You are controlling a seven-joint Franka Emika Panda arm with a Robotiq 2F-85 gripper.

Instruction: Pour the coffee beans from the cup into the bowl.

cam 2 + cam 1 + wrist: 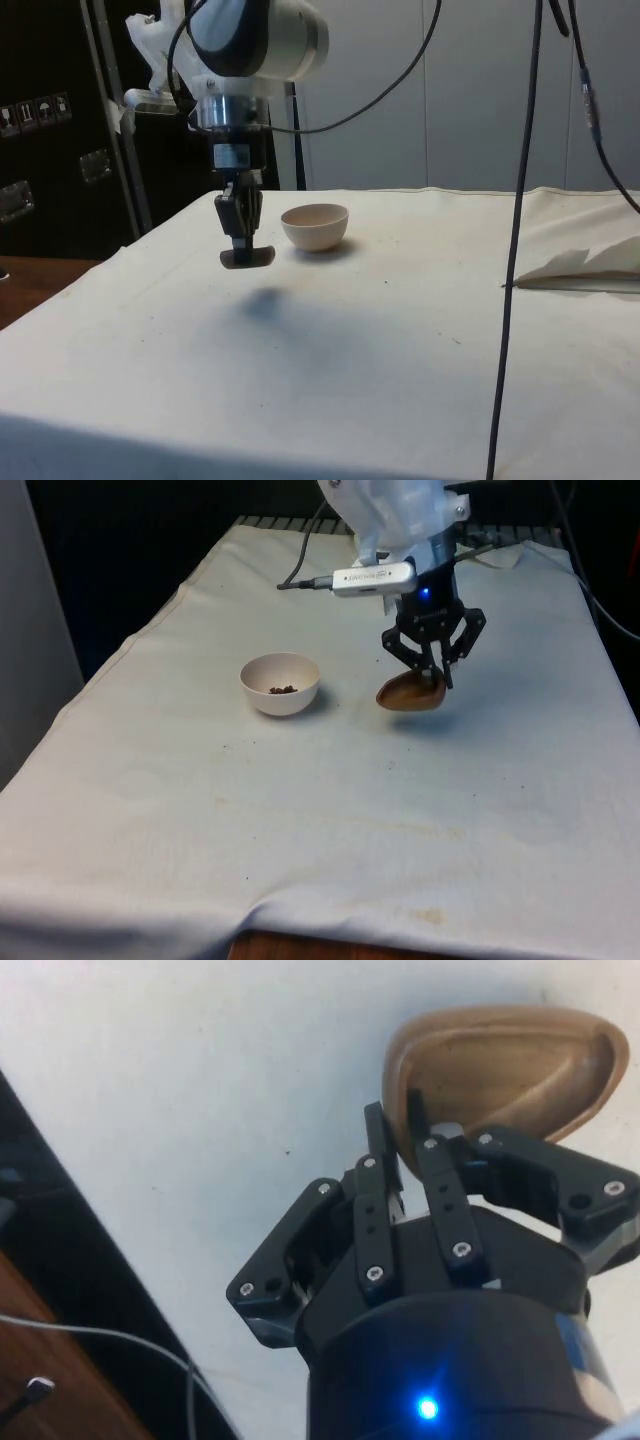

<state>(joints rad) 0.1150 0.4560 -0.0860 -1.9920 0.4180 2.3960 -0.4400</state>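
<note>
White cloth [330, 830] covers most of the table, its near edge rumpled in the front view. Above it, the gripper [432, 676] hangs with its two fingers pinched on the rim of a brown wooden cup [411, 693], holding it clear of the cloth; the cup's inside looks bare in the wrist view. Well apart, toward the front view's left, stands a white bowl [281, 684] holding a few coffee beans [283, 689].

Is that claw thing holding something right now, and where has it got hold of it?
Yes: the gripper holds a brown wooden cup by its rim, one finger inside and one outside.
</note>
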